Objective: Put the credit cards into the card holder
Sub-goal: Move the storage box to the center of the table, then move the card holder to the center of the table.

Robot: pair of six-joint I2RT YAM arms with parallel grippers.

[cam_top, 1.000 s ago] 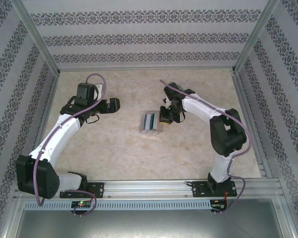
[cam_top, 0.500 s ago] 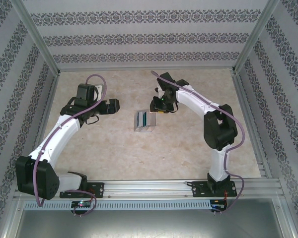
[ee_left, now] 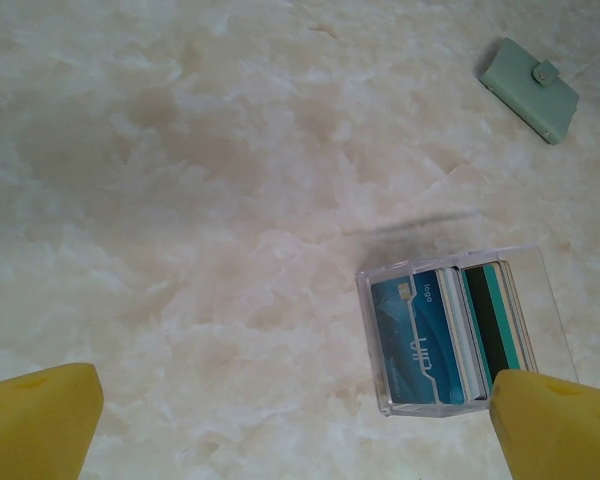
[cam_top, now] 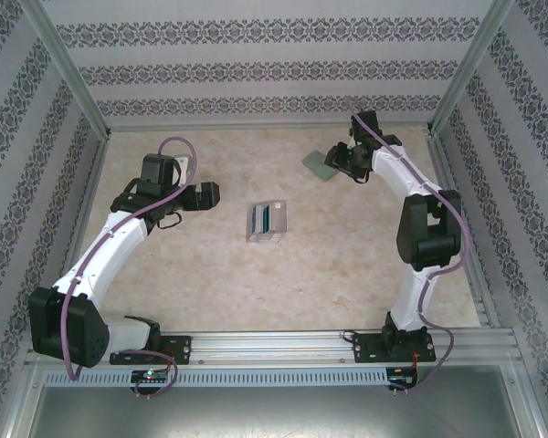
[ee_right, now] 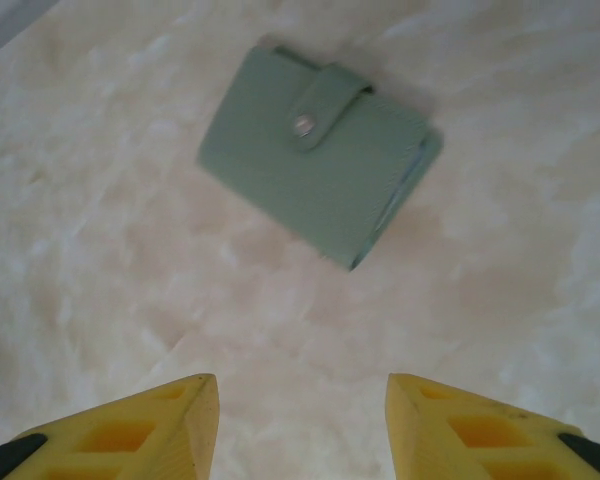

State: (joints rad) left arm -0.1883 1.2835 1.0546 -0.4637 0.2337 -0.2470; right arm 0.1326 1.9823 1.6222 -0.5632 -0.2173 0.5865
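Note:
The card holder (ee_right: 320, 150) is a sage-green wallet, folded and snapped shut, lying flat at the back right of the table (cam_top: 319, 164); it also lies far off at the top right of the left wrist view (ee_left: 530, 88). My right gripper (ee_right: 302, 420) hovers just short of it, open, nothing between its yellow fingers (ee_right: 130, 430); from above it sits right of the wallet (cam_top: 340, 164). The credit cards stand in a clear slotted stand (ee_left: 460, 330) mid-table (cam_top: 267, 222): a blue card (ee_left: 415, 340) on the left, a teal one with a black stripe (ee_left: 495, 320) on the right. My left gripper (ee_left: 295, 430) is wide open left of the stand (cam_top: 210, 193).
Metal frame posts and patterned walls close in the marble-look table (cam_top: 210, 274) on three sides. The right arm's elbow (cam_top: 425, 228) stands tall at mid-right. Bare tabletop lies between the stand and the wallet and in front of the stand.
My right gripper left the clear stand, swung to the back right beside the wallet, and opened. The stand ended up slightly further left. The left arm has not moved.

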